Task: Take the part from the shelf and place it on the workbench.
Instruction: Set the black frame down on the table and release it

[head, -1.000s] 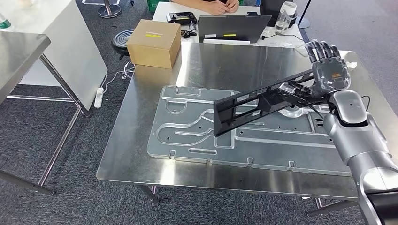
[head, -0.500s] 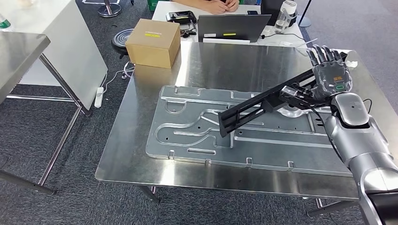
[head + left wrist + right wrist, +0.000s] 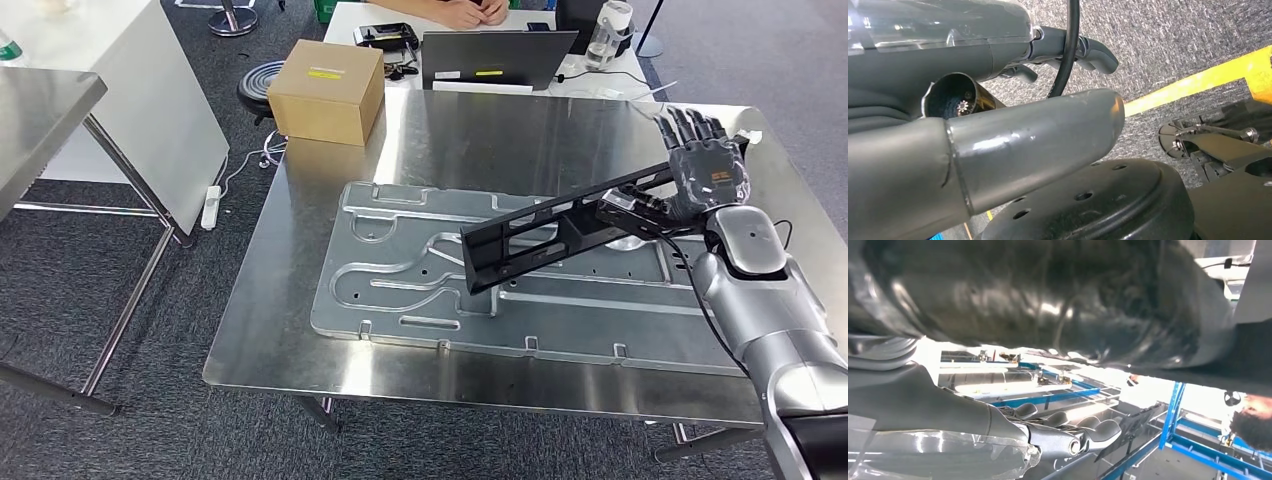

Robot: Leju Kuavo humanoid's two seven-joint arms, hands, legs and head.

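Legible writing is limited: the cardboard box (image 3: 328, 90) at the far left corner of the workbench (image 3: 300, 300) carries a yellow label on its top face, and the open laptop (image 3: 497, 60) behind the bench carries a second yellow strip (text on both is too small to read). An orange mark on the back of the right hand (image 3: 706, 172) is likewise unreadable. The part (image 3: 560, 232), a long black frame with rectangular cut-outs, is gripped at its far-right end by the right hand, whose fingers extend upward past the frame. From the hand, the part runs left and toward the robot, tilted on edge, with its free end lowest above the middle of the stamped metal panel (image 3: 420, 270) lying flat on the bench; whether that end touches the panel cannot be told. In the left wrist view, the left hand (image 3: 998, 100) hangs over grey carpet with its fingers open and empty.
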